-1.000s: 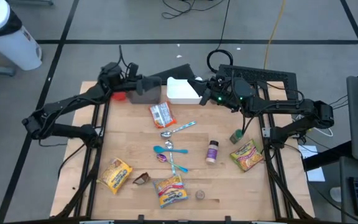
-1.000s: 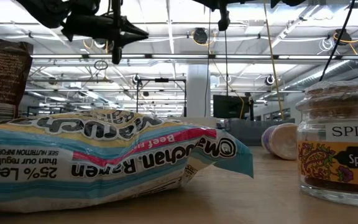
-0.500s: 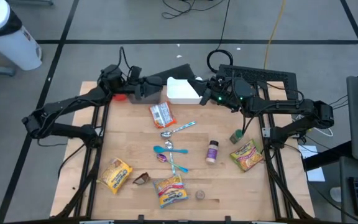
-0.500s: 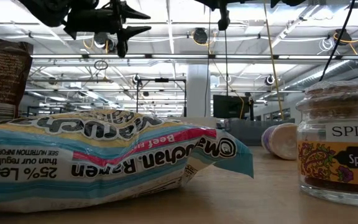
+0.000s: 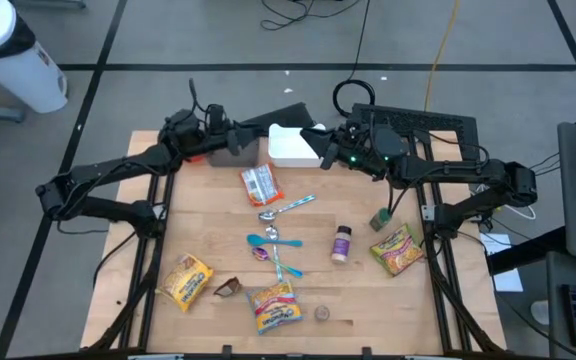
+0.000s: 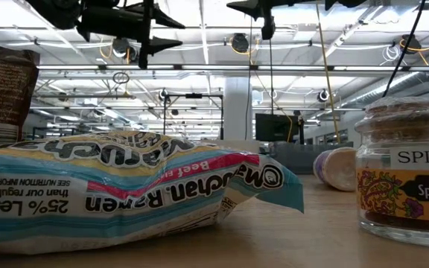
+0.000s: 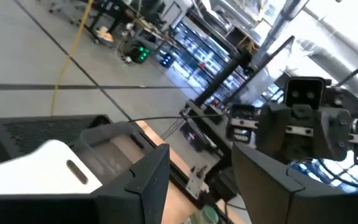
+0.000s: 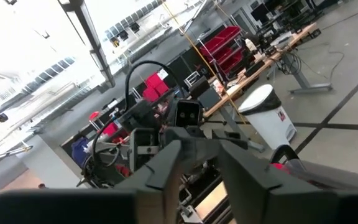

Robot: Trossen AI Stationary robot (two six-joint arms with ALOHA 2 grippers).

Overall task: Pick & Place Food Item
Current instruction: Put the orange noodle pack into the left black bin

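A pale wooden worktop (image 5: 198,215) carries scattered food and utensils — a white tray (image 5: 292,146) at its far edge, a snack packet (image 5: 260,184) just in front of it, then a metal spoon (image 5: 284,209) and blue spoons (image 5: 271,240) near the middle. A spice jar (image 5: 341,243) stands right of centre. Ramen packs (image 5: 274,306) lie along the near edge and at both sides — one yellow pack (image 5: 186,281) on the left, another (image 5: 399,249) on the right.
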